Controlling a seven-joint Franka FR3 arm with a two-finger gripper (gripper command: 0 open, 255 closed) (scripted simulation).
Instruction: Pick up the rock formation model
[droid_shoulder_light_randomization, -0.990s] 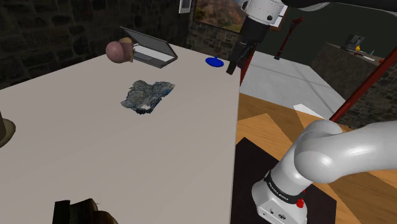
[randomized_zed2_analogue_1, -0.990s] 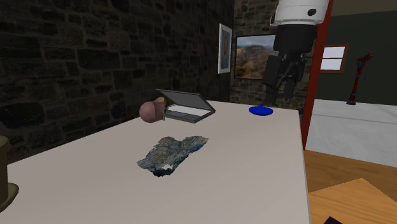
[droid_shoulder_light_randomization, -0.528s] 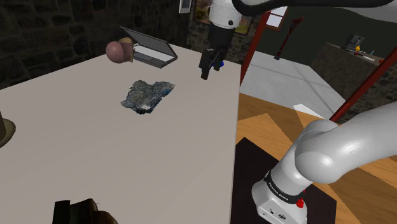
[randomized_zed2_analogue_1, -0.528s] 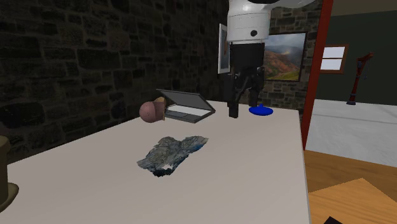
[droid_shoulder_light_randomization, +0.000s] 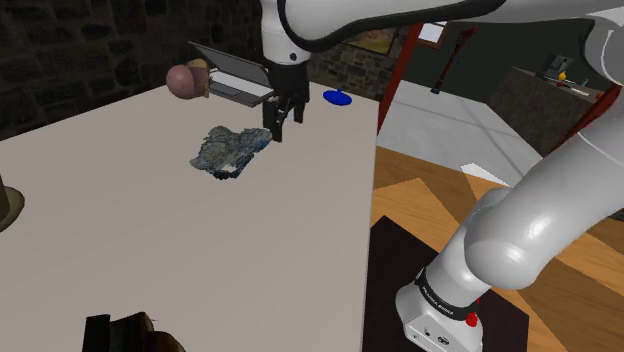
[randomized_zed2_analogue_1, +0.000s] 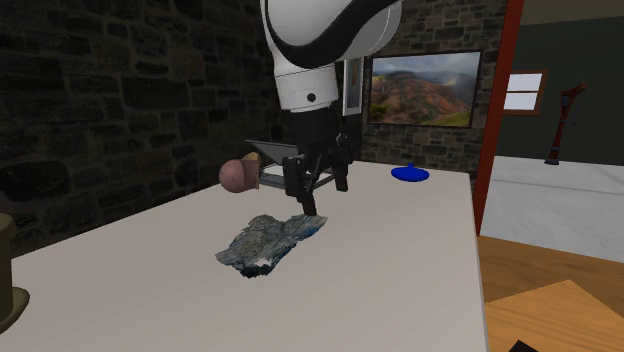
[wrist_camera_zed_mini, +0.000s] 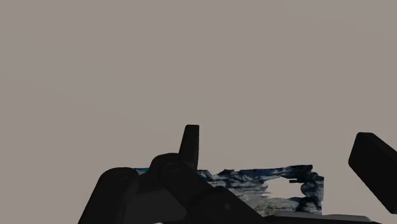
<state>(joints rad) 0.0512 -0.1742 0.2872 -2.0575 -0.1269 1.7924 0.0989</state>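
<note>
Blk pincer (droid_shoulder_light_randomization: 281, 124) spread, empty, over end of jagged, craggy grey-blue rock model (droid_shoulder_light_randomization: 232, 150); smooth matte tabletop (droid_shoulder_light_randomization: 150, 230).

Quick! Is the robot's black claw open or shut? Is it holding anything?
Black two-finger gripper: open, holding nothing, its fingers apart over the grey-blue craggy rock model.
</note>
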